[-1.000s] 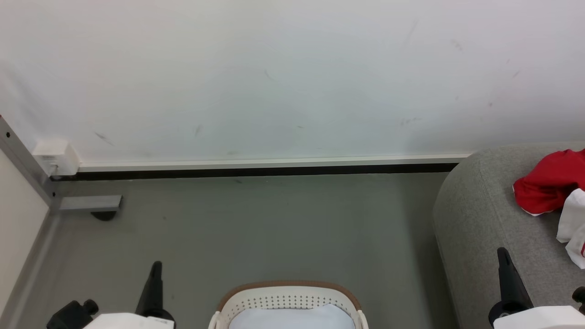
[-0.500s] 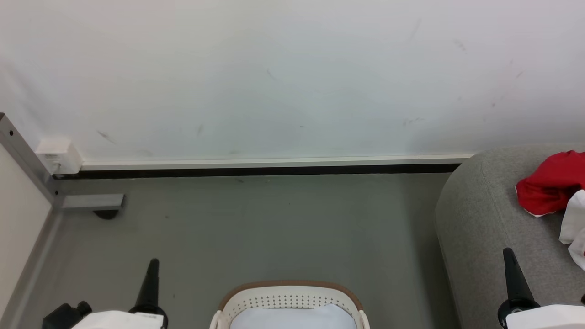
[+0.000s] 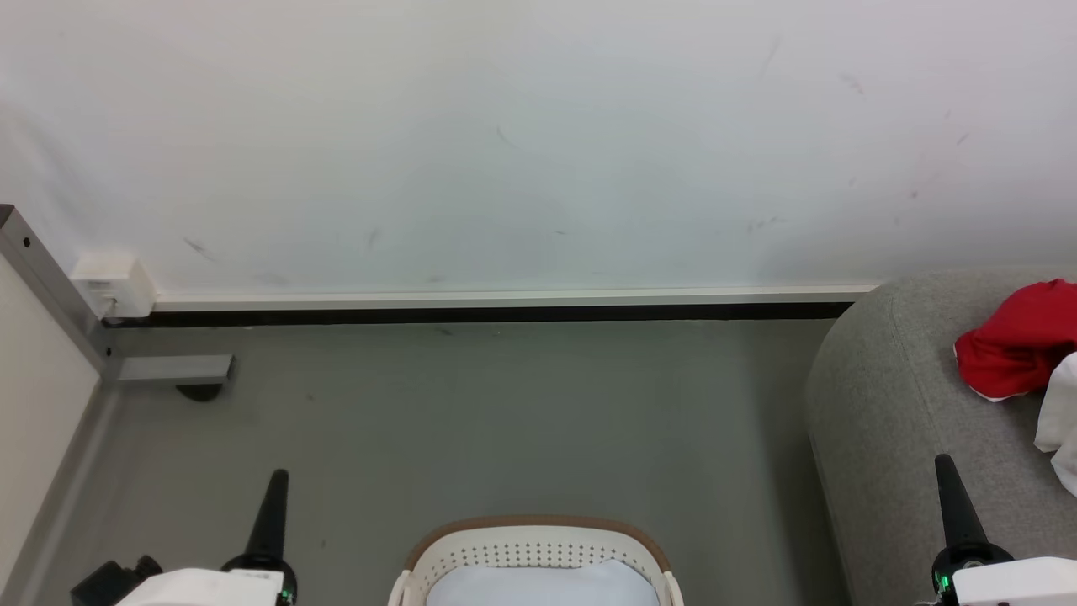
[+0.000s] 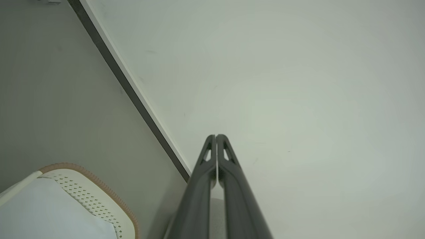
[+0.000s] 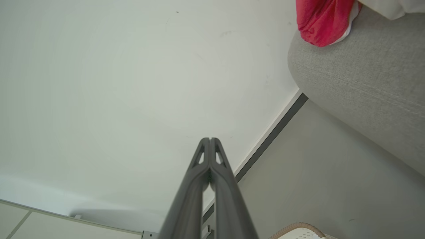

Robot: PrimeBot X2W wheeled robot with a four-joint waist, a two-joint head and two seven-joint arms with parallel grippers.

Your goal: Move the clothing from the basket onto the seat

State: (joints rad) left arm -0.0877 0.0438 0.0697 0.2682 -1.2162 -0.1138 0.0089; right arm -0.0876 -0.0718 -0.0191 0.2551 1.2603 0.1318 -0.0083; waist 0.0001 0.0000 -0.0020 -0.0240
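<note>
The cream basket with its brown rim stands on the floor at the bottom centre; its pale inside holds no garment that I can see. On the grey seat at the right lie the red garment and part of the white one. The seat and red garment also appear in the right wrist view. My left gripper is shut with nothing in it, left of the basket. My right gripper is shut and empty, over the seat's front edge.
A white wall with a dark baseboard runs behind the grey floor. A metal frame leg with a foot and a white box sit at the far left corner.
The head view has drifted slightly, shifting the whole scene a little to the right. Both grippers have moved slightly apart in the picture, fingers still closed. The garments and basket stay put.
</note>
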